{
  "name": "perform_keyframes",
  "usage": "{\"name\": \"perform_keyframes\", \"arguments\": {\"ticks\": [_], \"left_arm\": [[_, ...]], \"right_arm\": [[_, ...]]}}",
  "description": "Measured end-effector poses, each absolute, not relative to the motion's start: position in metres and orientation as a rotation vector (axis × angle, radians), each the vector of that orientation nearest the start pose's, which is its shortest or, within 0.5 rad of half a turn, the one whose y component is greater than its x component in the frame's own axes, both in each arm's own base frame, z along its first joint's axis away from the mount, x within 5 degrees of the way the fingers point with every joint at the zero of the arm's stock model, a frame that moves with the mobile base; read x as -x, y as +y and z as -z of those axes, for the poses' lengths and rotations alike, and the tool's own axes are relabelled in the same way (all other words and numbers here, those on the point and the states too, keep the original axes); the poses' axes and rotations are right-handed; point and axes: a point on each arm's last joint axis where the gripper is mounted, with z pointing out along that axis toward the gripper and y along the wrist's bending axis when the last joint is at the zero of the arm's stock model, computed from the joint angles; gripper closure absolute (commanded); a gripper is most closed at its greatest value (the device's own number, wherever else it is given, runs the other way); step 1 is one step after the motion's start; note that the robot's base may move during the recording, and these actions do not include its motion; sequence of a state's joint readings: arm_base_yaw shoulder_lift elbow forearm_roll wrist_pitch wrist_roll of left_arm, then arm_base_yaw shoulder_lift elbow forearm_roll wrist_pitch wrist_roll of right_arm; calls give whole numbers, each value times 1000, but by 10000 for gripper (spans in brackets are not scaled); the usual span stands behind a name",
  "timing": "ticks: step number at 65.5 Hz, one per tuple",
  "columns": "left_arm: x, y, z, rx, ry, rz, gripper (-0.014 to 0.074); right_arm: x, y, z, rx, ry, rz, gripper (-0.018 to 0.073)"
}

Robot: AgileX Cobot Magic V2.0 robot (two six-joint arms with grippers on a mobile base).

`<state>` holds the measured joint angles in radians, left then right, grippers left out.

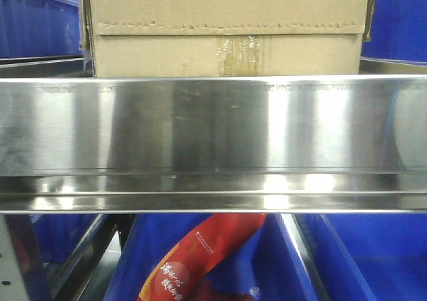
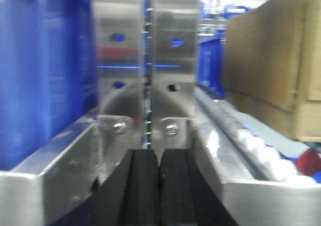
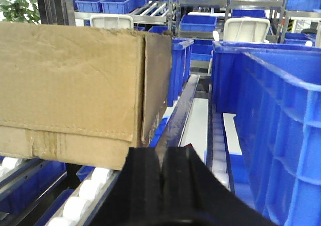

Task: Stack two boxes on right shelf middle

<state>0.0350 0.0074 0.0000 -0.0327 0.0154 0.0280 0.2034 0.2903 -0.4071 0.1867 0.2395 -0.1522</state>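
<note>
Squarely in the front view, 1 cardboard box (image 1: 227, 27) was seen resting on the shelf tier behind the broad shiny metal front rail (image 1: 213, 124), its jagged horizontal flap seam running across the face and a taped centre joint (image 1: 239, 53) showing below it. Only 1 box could be made out; whether a 2nd sat above it could not be told, since the top was cut off by the frame. Blue plastic bins (image 1: 33, 21) were visible to either side of the box, and a red printed bag (image 1: 200, 254) lay in a blue bin beneath the rail. From the left wrist view, the left claw (image 2: 159, 186) was shown clenched, its 2 black pads pressed together with nothing between them, pointed at an upright steel post (image 2: 148, 65) of the rack; the box (image 2: 266, 60) stood to its right above a white roller track (image 2: 256, 146). From the right wrist view, the right claw (image 3: 161, 181) was likewise shown clenched and empty, held just beside the near lower corner of the box (image 3: 75, 90), which sat on white rollers (image 3: 83, 191), with a large blue bin (image 3: 271, 121) on the other side.
</note>
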Motion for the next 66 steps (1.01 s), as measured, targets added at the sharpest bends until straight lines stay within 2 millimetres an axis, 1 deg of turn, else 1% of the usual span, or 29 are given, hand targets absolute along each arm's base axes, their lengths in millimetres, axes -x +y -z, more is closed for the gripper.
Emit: {"name": "perform_keyframes", "arguments": {"ticks": [66], "left_arm": [[-57, 3, -211, 42, 1504, -35, 708]], "right_arm": [[-70, 19, -310, 174, 1598, -216, 718]]}}
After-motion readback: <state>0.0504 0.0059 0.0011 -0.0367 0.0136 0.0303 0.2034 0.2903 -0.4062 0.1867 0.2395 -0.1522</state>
